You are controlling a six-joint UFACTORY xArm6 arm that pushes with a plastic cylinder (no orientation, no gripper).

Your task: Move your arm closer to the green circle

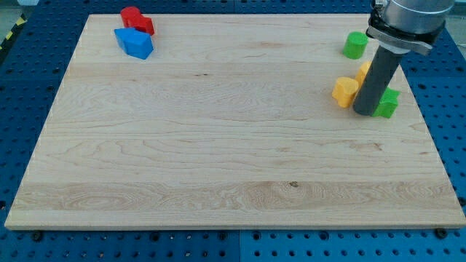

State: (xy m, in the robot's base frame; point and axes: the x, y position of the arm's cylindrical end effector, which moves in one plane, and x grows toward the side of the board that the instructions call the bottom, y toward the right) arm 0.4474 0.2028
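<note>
The green circle (355,44), a short green cylinder, stands near the view's top right on the wooden board (218,145). My tip (364,112) rests on the board below it, about a quarter of the board's height away. The tip sits between a yellow heart-like block (344,92) on its left and a green block (388,103) on its right, close to both. A second yellow block (362,72) shows partly behind the rod, between the tip and the green circle.
A red block (136,20) and a blue block (134,42) lie together at the view's top left. The board lies on a blue perforated table (29,73). The board's right edge is close to the rod.
</note>
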